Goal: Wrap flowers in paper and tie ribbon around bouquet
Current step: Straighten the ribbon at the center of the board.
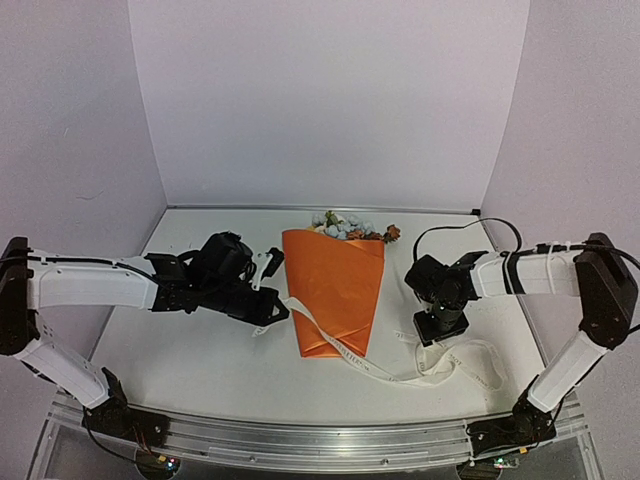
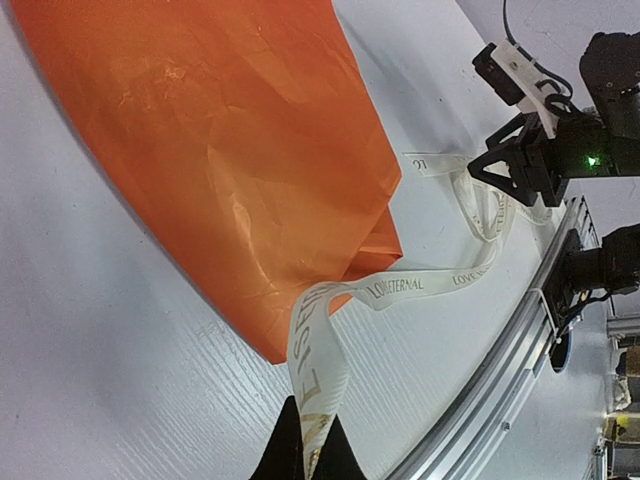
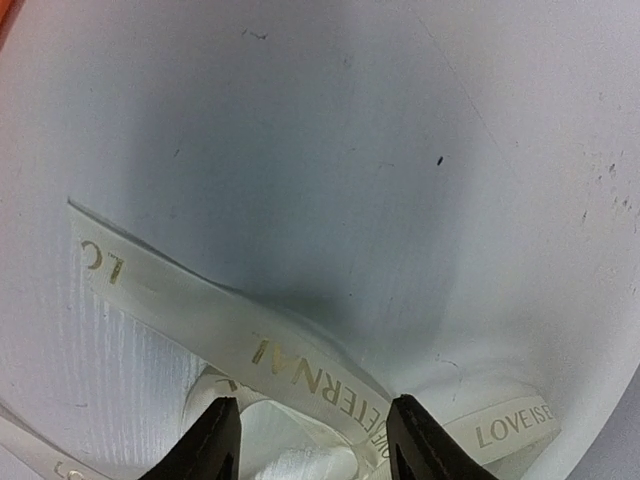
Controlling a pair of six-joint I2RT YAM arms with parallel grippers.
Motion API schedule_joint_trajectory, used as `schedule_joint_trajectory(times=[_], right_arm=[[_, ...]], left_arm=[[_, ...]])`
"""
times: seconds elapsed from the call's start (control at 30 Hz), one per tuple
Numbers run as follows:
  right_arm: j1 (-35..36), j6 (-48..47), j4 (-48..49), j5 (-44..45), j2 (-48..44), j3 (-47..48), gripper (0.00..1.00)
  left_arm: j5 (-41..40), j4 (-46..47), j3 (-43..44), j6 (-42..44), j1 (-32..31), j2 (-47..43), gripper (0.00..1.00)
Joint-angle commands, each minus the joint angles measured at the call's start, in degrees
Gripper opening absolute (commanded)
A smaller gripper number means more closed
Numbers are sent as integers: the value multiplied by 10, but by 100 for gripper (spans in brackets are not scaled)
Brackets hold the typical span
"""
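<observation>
The bouquet lies mid-table, a cone of orange paper (image 1: 335,290) with the flowers (image 1: 345,227) poking out of its far end. The cream ribbon (image 1: 400,372) runs from my left gripper (image 1: 274,306) past the cone's narrow tip to a loose pile at the right. In the left wrist view my left gripper (image 2: 308,455) is shut on the ribbon (image 2: 320,350) beside the paper (image 2: 220,140). My right gripper (image 1: 437,330) points down over the pile. Its jaws (image 3: 312,440) stand open astride a band of ribbon (image 3: 300,365), with the fingertips (image 3: 215,440) apart from it.
White walls close in the table at the back and both sides. An aluminium rail (image 1: 320,440) runs along the near edge. A black cable (image 1: 470,228) loops behind the right arm.
</observation>
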Motion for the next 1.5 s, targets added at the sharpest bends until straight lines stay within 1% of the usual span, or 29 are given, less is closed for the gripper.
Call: schedule_joint_trajectory(times=[0.0,0.33,0.5,0.57,0.77,0.93,1.07,1.13,1.23,1.33,1.47], right_arm=[[-11,-7,11,-10,26,26,49],[-22,19,24,-27,46,17,43],[-35,35,31,-32,40,11,33],[-43,42,38,-39,33,4,30],[-67,62,48,-63,14,-10,18],[-82,77,50,-73,-1,-15,12],[-91,91,50,-73,-22,-23,5],[-95,96,50,-74,-33,-26,3],[-100,102,45,-74,-48,-26,2],[-102,102,29,-70,-65,-23,2],[-105,105,-4,-42,-89,-9,2]], left_arm=[[-20,-8,-3,-14,1,-19,0],[-67,-34,0,-25,1,-39,0],[-102,-49,-7,-39,2,-58,0],[-128,-55,-8,-46,3,-65,0],[-168,-79,-15,-65,11,-83,0],[-231,-121,-15,-98,23,-97,0],[-321,-176,-9,-147,33,-114,0],[-358,-209,-6,-171,39,-124,0],[-401,-237,-1,-203,42,-145,0],[-428,-250,-1,-221,42,-172,0],[-473,-274,0,-238,42,-213,0]])
